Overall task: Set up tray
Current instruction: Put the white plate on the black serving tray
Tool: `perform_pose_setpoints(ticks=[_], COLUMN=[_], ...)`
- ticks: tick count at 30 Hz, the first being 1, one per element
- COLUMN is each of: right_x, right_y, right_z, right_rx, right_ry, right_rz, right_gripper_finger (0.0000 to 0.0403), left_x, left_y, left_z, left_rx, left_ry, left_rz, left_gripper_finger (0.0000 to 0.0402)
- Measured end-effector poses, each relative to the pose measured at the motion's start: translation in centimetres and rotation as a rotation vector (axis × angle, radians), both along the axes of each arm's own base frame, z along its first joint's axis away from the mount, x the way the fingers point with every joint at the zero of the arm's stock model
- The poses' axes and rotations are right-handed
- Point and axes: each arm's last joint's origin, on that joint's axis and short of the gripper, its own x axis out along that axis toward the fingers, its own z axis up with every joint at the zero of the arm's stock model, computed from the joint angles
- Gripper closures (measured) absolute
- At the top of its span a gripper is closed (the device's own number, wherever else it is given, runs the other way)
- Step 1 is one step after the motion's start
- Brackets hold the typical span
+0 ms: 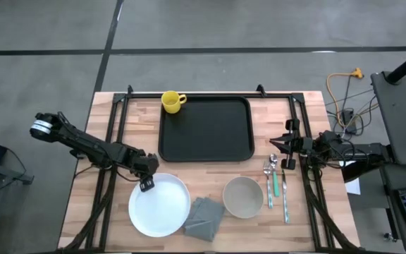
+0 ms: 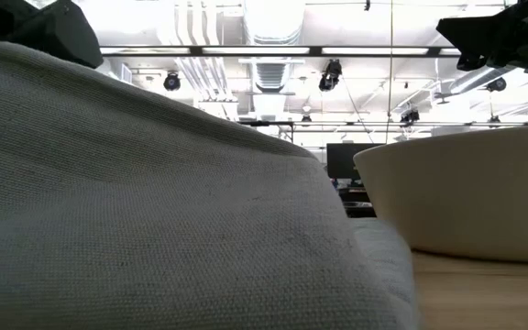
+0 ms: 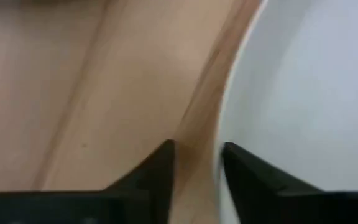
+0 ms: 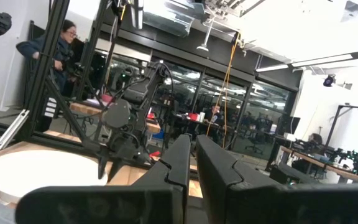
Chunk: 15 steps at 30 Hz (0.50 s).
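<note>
The black tray (image 1: 206,129) lies at the table's far middle, and a yellow mug (image 1: 173,101) stands at its far left corner. A round white plate (image 1: 159,204) lies near the front left. My left gripper (image 1: 146,185) points steeply down at the plate's far left rim, open, with one finger (image 3: 160,171) over the wood and the other (image 3: 247,177) over the plate (image 3: 303,93). My right gripper (image 1: 277,144) waits shut above the table's right side, touching nothing; in its own view the fingers (image 4: 191,165) lie together. My left gripper stands astride the plate's far left rim (image 3: 221,146), coming from above. The rim runs right beside the finger over the plate, and bare wood shows between it and the other finger. Whether either finger touches the rim, I cannot tell. The plate lies flat on the table.
A grey folded napkin (image 1: 204,217) lies right of the plate and fills the low view (image 2: 154,202). Beyond it stand a beige bowl (image 1: 243,197) and cutlery (image 1: 275,182). Black frame rails (image 1: 118,120) run along both table sides. A person (image 4: 55,50) stands in the room behind.
</note>
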Motion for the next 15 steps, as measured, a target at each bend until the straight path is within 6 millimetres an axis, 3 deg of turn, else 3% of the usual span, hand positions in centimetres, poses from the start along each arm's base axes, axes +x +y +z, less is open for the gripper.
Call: perform_pose_setpoints(ticks=[4,15], right_x=[0.00,0.00], right_y=[0.00,0.00], right_z=[0.00,0.01], right_rx=[0.000,0.000], right_ry=[0.000,-0.001], right_rz=[0.000,0.000], right_gripper_finger=[0.0385,0.0385], left_x=[0.40,1.07], left_y=[-0.28,-0.48], left_z=[0.31,0.68], left_rx=[-0.055,-0.095], left_ry=[-0.025,-0.102], left_rz=[-0.017,-0.035], left_gripper_finger=[0.0389,0.0401])
